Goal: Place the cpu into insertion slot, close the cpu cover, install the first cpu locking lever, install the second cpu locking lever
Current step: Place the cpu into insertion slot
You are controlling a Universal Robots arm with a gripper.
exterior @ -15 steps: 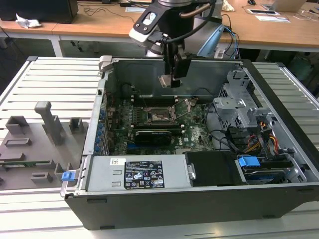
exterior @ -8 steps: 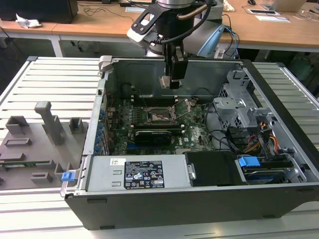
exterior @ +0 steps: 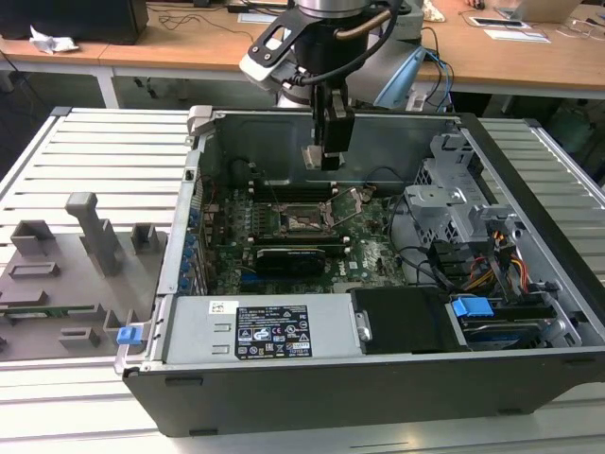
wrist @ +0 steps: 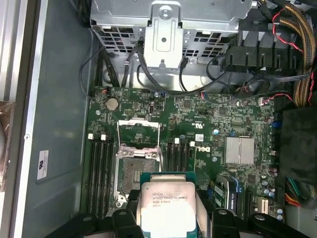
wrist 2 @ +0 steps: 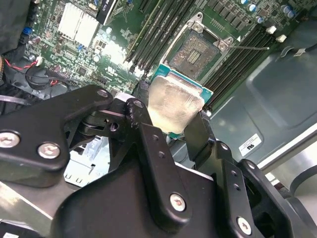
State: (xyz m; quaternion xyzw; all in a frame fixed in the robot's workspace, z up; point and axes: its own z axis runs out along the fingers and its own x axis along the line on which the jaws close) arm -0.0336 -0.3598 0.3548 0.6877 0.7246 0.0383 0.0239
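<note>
Your fingers (wrist 2: 197, 139) pinch the cpu (wrist 2: 173, 101) by its edges, up in the air near the open insertion slot (wrist 2: 200, 52). If it goes down tilted or off to one side, the pins could bend.

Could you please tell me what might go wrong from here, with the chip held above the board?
1. The cpu, held in the gripper, hangs apart from the insertion slot; lowered misaligned or rotated, it could damage the exposed pin field.
2. It is gripped only by its edges, so it might tilt or slip.
3. The open cpu cover beside the slot could be struck.
</note>
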